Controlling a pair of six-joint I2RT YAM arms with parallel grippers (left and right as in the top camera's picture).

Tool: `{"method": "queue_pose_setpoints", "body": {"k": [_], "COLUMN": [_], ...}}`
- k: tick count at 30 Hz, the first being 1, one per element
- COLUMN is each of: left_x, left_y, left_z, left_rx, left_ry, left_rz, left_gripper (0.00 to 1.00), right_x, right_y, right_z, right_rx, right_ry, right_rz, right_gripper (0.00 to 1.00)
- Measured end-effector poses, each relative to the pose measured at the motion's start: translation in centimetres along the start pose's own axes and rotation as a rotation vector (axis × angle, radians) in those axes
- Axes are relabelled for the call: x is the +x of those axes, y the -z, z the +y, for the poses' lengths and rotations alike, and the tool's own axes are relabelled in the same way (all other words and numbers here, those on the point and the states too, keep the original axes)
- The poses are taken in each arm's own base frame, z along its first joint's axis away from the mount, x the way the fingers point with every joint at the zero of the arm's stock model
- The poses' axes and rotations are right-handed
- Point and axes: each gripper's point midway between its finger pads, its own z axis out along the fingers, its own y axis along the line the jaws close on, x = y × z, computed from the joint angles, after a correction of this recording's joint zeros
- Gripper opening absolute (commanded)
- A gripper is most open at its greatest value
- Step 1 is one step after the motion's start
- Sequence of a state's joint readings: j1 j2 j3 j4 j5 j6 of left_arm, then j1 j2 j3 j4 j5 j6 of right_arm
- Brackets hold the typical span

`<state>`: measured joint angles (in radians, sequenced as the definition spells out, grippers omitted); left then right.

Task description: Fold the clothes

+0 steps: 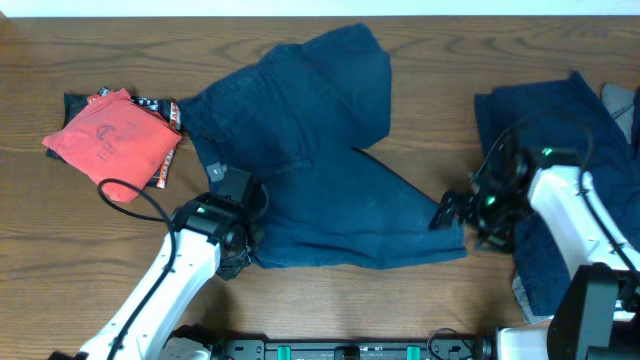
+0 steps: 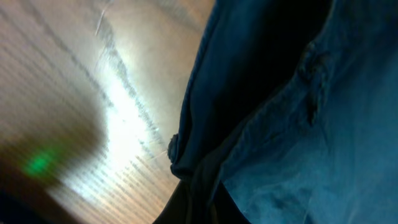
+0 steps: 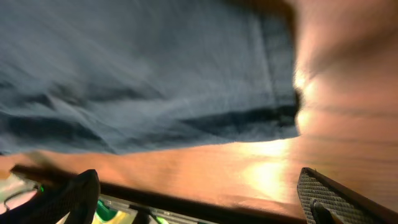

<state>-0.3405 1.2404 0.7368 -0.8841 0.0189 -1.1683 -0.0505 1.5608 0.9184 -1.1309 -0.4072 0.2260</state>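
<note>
A dark navy denim garment [image 1: 330, 170] lies spread on the middle of the wooden table, its upper part folded over at the top. My left gripper [image 1: 243, 243] is at its lower left corner. In the left wrist view the dark fingers [image 2: 194, 202] are closed on the garment's edge [image 2: 280, 124]. My right gripper [image 1: 447, 212] is at the garment's lower right corner. In the right wrist view its fingers [image 3: 199, 194] are wide apart with only bare table between them. The garment's hem [image 3: 155, 93] lies just beyond them.
More navy clothes [image 1: 560, 130] are piled at the right edge, partly under the right arm. A red cloth item [image 1: 110, 135] with a dark patterned piece beside it lies at the far left. The table's front edge is close to both grippers.
</note>
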Motion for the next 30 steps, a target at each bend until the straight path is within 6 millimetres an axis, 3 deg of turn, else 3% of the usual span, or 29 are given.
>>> {"method": "queue_pose_setpoints", "body": {"k": [4, 11, 15, 17, 18, 22, 23, 30], "left_x": [-0.3, -0.3, -0.2, -0.2, -0.2, -0.2, -0.1, 0.4], "left_y": [0.2, 0.2, 0.2, 0.2, 0.2, 0.2, 0.2, 0.4], "left_z": [-0.1, 0.4, 0.7, 0.7, 0.8, 1.0, 1.0, 1.1], "left_rx": [0.010, -0.011, -0.023, -0.025, -0.025, -0.034, -0.037, -0.032], "left_ry": [-0.015, -0.025, -0.035, -0.041, -0.043, -0.045, -0.046, -0.148], "left_rz": [-0.019, -0.024, -0.020, -0.019, -0.019, -0.016, -0.015, 0.013], "left_gripper": [0.06, 0.06, 0.06, 0.06, 0.06, 0.06, 0.06, 0.06], "right_x": [1.1, 0.4, -0.2, -0.5, -0.6, -1.1, -1.2, -2.1], "right_y": [-2.0, -4.3, -4.6, -4.7, -4.8, -5.3, -5.4, -5.2], "right_z": [-0.4, -0.9, -0.6, -0.4, -0.4, -0.8, -0.9, -1.2], "right_rx": [-0.020, -0.054, -0.087, -0.106, -0.111, -0.108, -0.103, -0.078], "right_ry": [-0.038, -0.121, -0.164, -0.183, -0.194, -0.230, -0.233, -0.232], "right_rz": [0.034, -0.014, -0.052, -0.071, -0.081, -0.109, -0.119, -0.151], "right_gripper": [0.99, 0.99, 0.87, 0.76, 0.66, 0.07, 0.01, 0.01]}}
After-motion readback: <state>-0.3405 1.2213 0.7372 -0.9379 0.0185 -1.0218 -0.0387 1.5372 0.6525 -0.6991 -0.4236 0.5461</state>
